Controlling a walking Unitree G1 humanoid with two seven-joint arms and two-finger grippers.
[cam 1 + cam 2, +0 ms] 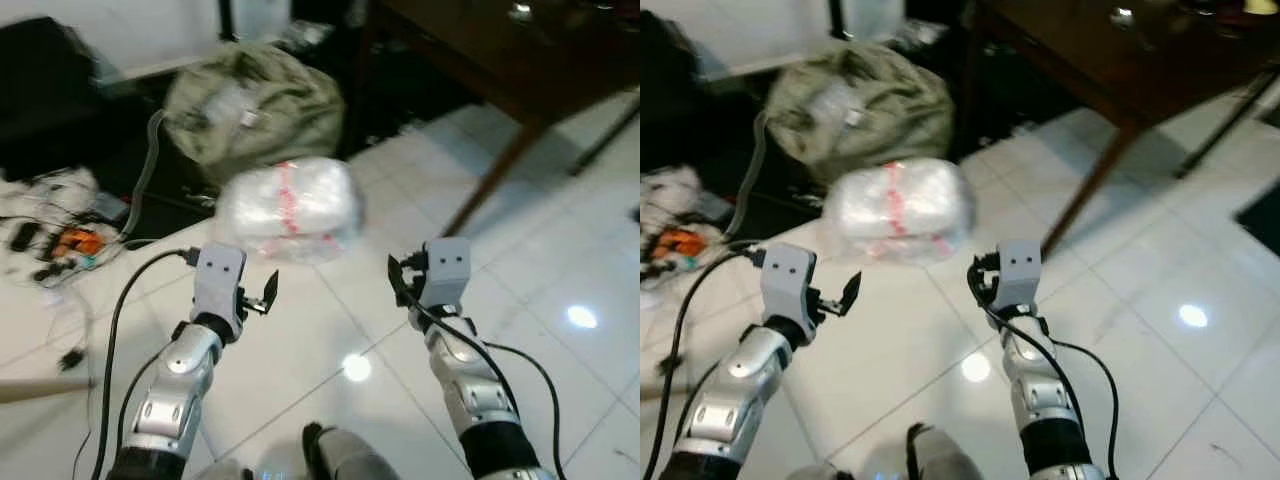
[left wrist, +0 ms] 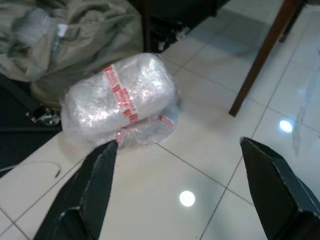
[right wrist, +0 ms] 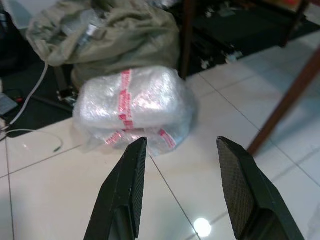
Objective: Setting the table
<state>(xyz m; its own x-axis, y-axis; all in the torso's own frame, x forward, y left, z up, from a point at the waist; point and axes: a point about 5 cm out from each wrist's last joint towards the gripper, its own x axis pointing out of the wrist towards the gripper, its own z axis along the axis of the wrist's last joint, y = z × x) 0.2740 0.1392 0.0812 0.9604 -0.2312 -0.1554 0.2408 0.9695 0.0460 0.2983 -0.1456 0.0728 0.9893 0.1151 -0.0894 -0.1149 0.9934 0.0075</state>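
We stand on a shiny white tiled floor (image 1: 560, 250). It is the biggest thing here. At the far right stands a dark wooden worktop (image 1: 470, 45) on thin legs. We cannot see well what is on top of it.

Next in size is a lumpy green bag (image 1: 255, 105), lying at the far edge of the white tiles. Just in front of it, and touching it or nearly so, lies a bubble-wrapped bundle (image 2: 120, 102) with red tape around it. It rests on the floor, near one leg of the worktop. It may hold things for setting the table, but we cannot see inside.

Far to the left lies a messy pile of cables (image 1: 60, 230).

Our left gripper (image 2: 175, 170) hangs in the air over the tiles, jaws wide apart and holding nothing. Our right gripper (image 3: 182, 170) hangs beside it, jaws also apart and empty. Both point toward the bundle.

What could go wrong? The wrap looks slippery and soft, so our jaws might slide off or squash what is inside. The black cord trailing from our left arm could snag. We might also bump the worktop leg as we bend.
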